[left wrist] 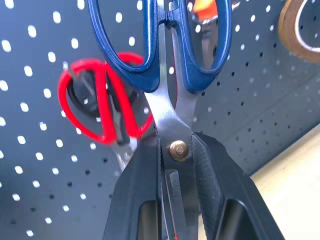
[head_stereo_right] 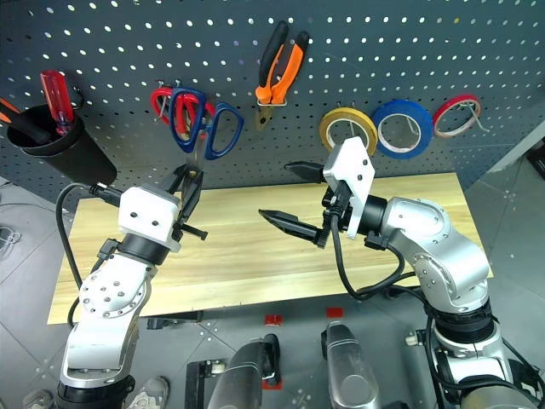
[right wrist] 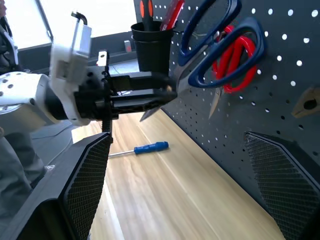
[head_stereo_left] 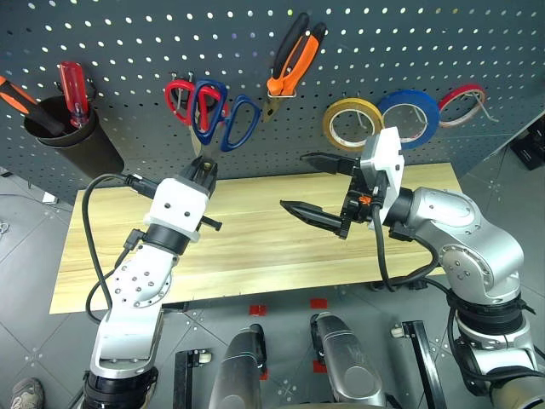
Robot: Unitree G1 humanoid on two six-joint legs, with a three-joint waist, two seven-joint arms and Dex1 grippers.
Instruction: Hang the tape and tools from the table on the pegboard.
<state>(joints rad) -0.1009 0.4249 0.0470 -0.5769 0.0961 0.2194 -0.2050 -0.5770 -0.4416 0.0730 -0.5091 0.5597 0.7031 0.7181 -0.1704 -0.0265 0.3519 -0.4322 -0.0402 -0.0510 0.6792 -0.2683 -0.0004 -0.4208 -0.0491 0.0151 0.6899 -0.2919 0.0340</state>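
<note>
Dark grey pegboard (head_stereo_left: pixel 128 34) fills the back of the scene, its hooks already carrying most of the work: the orange-and-black pliers (head_stereo_left: pixel 291 60) hang high in the middle and the yellow-tan tape (head_stereo_left: pixel 351 123) sits on a peg beside a blue roll (head_stereo_left: pixel 409 117), so those items look done. Below it the light wooden table (head_stereo_left: pixel 255 247) is nearly bare; the blue-handled screwdriver (right wrist: pixel 140 148) lies on it, apparently not yet hung.

Raised against the board, the left gripper (head_stereo_left: pixel 203 175) has its fingers clamped on the blades of the blue-handled scissors (head_stereo_left: pixel 223 119) near the pivot. Gripping the blades leaves the handle loops free and pointing up, which suits slipping a loop over a hook; they overlap the red-handled scissors (head_stereo_left: pixel 181 98) already hanging there.

To the side, the right gripper (head_stereo_left: pixel 313 187) hovers over the table with its fingers wide apart, holding nothing.
</note>
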